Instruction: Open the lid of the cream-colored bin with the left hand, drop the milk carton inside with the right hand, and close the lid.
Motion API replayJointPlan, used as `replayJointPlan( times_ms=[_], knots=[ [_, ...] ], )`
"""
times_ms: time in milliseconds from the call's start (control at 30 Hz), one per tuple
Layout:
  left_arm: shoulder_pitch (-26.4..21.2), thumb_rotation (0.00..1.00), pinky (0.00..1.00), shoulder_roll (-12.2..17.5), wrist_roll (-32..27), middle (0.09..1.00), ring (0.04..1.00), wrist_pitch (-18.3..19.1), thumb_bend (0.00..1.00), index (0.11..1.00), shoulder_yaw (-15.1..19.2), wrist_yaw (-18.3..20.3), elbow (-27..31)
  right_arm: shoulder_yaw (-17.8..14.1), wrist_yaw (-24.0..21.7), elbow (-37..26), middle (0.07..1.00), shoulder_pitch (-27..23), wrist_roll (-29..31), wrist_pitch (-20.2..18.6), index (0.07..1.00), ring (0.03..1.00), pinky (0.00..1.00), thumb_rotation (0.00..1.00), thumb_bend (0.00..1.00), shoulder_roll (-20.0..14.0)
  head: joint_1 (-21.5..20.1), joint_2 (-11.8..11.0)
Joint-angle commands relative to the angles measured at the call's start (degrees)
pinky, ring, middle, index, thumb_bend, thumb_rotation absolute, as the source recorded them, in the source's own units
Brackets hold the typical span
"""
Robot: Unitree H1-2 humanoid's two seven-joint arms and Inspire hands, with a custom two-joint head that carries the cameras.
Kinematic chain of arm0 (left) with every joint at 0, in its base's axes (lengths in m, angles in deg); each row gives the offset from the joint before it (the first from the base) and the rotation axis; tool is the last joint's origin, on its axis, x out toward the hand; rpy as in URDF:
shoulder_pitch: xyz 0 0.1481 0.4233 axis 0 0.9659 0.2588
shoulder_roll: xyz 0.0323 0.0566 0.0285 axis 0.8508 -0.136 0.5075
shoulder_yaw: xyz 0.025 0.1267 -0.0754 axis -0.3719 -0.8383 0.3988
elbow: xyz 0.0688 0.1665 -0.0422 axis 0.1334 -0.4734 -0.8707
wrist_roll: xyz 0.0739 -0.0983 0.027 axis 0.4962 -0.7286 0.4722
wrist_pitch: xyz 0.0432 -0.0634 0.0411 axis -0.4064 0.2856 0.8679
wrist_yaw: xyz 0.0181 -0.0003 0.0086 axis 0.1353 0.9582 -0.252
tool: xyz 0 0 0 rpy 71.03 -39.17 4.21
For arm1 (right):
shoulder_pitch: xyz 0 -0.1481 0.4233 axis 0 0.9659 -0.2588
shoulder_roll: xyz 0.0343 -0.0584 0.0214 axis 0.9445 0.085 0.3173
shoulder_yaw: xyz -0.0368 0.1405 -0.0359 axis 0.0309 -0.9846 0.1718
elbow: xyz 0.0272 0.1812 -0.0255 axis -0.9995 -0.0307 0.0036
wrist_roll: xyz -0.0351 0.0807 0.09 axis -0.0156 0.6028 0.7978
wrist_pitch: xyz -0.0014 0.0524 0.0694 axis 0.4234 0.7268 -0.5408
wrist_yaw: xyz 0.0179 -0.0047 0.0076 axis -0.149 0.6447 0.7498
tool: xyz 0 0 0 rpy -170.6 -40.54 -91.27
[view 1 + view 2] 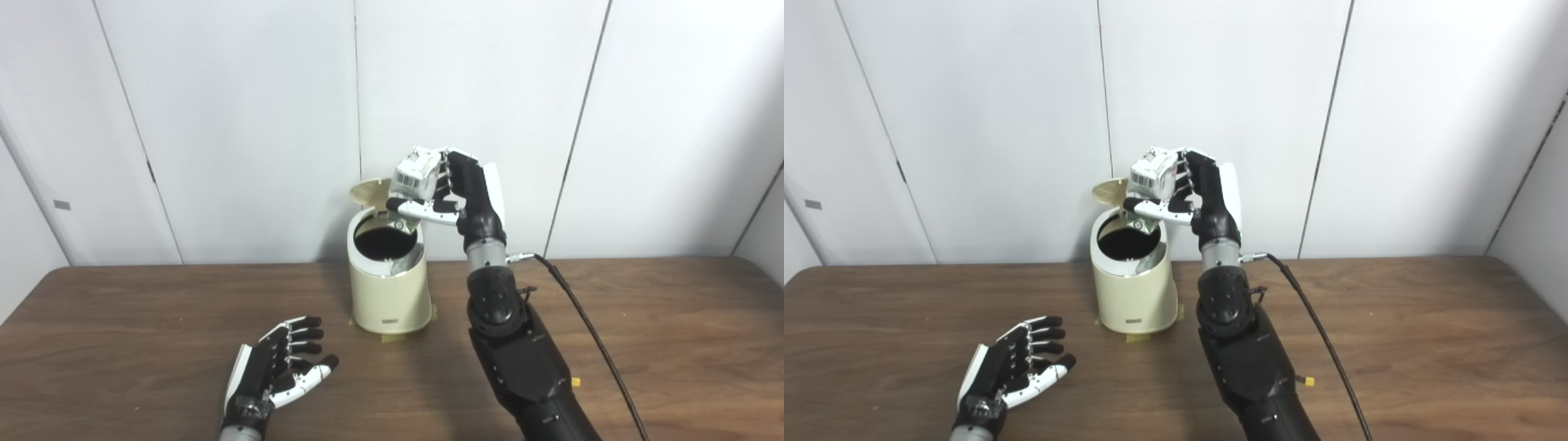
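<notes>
View from the robot's head across a dark brown wood-grain worktop (153, 318) set against white wall panels (245, 122). The cream-colored cylindrical plastic bin (389, 288) stands near the far edge of the worktop, about midway along it, on strips of tan tape (392, 335) that show at its base. Its round hinged lid (369, 191) is tipped up and back behind the dark opening, which lies uncovered.

The right hand (456, 196), black with white shells, is raised above the bin's right rim, its fingers (422, 208) and thumb curled around a small white milk carton (416, 171). The carton hangs tilted in the air, just above and to the right of the opening and clear of the rim. A barcode is printed on the carton's near face; other print on it is too small to read. A small plate on the lower front of the bin carries marks that cannot be read.

The left hand (275, 367) lies low near the near edge of the worktop, left of the bin and well apart from it, fingers spread and holding nothing.

A black cable (588, 331) runs from the right wrist down toward the near edge. Bare worktop extends on both sides of the bin to the left and right edges, and between the bin and the left hand.
</notes>
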Motion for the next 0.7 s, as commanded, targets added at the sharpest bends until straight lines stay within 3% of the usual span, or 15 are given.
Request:
replayJointPlan(
  times_ms=[0,367,667],
  knots=[
    [-1.63,0.09,0.57,0.4,0.31,0.703,0.653,-0.93,0.63,0.722,0.12,-0.39,0.05,-0.44,0.07,-2.94,0.457,-3.38,-0.13,1.76,0.501,0.335,0.28,0.0,0.53,-0.42,-0.02,0.03],
    [-2.14,0.11,0.58,0.81,0.1,0.71,0.659,-1.5,0.63,0.724,0.15,-0.13,-1.12,0.33,-3.71,-11.34,0.469,0.46,-0.04,0.23,0.489,0.342,0.29,0.0,0.53,-1.11,-0.33,-0.03],
    [-2.1,0.1,0.58,1.1,0.29,0.709,0.659,-0.81,0.63,0.725,0.07,-0.06,-0.76,0.26,-5.44,-14.66,0.465,3.25,-0.43,-1.37,0.494,0.332,0.28,0.0,0.53,-0.69,-0.47,0.28]
  ],
)
